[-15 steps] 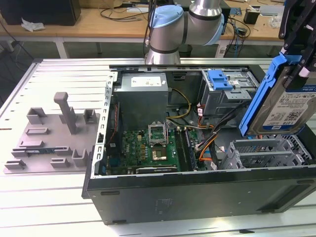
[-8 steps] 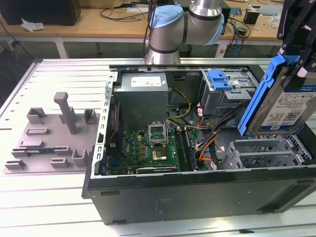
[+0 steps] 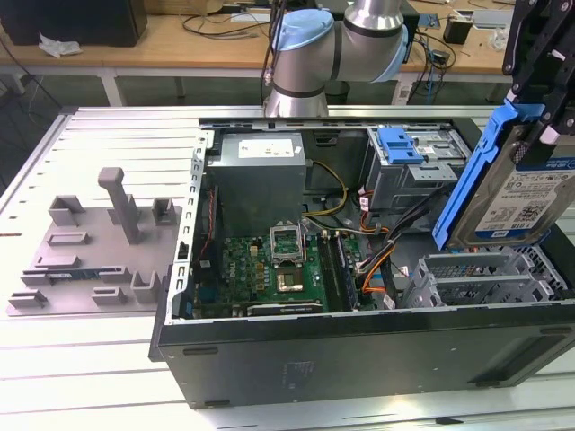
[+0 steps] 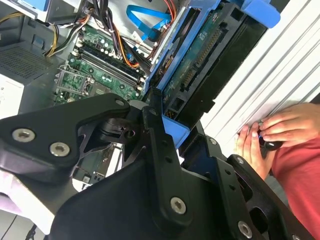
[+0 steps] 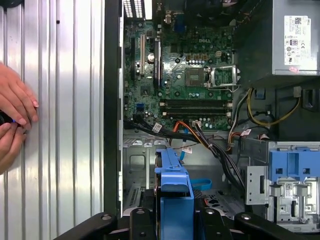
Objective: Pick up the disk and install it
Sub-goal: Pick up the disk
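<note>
One disk [image 3: 528,193] clamped in end effector [image 5: 175,218], tilted above open computer case [image 3: 359,352].

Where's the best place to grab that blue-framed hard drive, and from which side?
Pinch across its thin body near one end, pressing on the two broad faces, coming from above. The disk is flat and hangs on edge, and the gripper looks shut on it just so.

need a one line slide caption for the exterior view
The hand holds the blue-framed disk tilted above the open computer case, at the exterior view's right.
</note>
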`<action>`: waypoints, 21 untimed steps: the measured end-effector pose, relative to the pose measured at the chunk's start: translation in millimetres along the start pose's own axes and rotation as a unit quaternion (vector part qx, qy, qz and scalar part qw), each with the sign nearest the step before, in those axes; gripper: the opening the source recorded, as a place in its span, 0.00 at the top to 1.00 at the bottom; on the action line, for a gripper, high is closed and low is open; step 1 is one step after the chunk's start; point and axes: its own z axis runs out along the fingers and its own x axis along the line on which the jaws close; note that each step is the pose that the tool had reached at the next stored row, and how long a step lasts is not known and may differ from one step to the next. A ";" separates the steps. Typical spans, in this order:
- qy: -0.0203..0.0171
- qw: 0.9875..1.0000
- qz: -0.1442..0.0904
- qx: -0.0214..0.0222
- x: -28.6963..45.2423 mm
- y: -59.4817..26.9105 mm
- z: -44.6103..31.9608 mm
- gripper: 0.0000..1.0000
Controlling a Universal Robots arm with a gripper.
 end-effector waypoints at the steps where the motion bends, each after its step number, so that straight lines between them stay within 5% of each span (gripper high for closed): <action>1: 0.000 1.000 -0.001 0.000 0.0 0.0 0.1 0.64; 21: -0.001 1.000 -0.001 0.000 6.6 -2.6 7.9 0.64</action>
